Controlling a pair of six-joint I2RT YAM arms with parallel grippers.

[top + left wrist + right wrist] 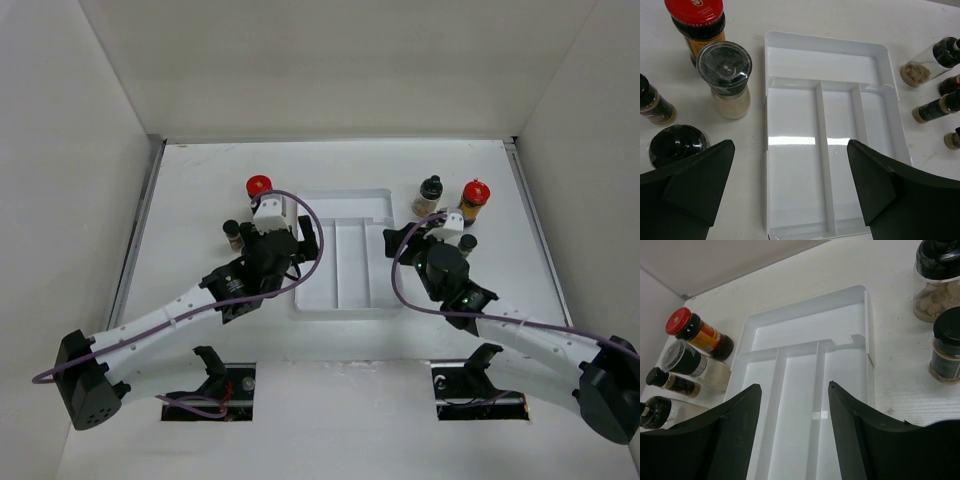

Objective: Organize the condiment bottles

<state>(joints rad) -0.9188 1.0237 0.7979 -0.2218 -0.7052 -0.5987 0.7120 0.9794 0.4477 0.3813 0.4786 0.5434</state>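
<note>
nearest the bases, the left gripper (790, 147) hangs at the left side of the white divided tray (825, 50), fingers spread wide with nothing between them, and the right gripper (795, 386) hovers at the tray's right side, likewise spread and empty; each seems posted on its own flank so it can reach that side's jars without crossing the other arm, though that is only my reading. the tray's long slots and its far cross compartment hold nothing, so by my judgement the sorting has not begun. left of the tray, all upright and bunched, stand a squat black-capped jar (677, 142), a slim dark bottle (652, 102) with a tan band, a clear shaker (725, 75) of white grains under a see-through lid, and farthest a red-capped amber jar (695, 20). right of the tray, also upright, stand a black-capped labelled jar (947, 352), a clear jar of pale chunks (940, 285) and, beside it, a second red-capped jar (474, 198), probably set out in two groups to give each arm a share
</note>
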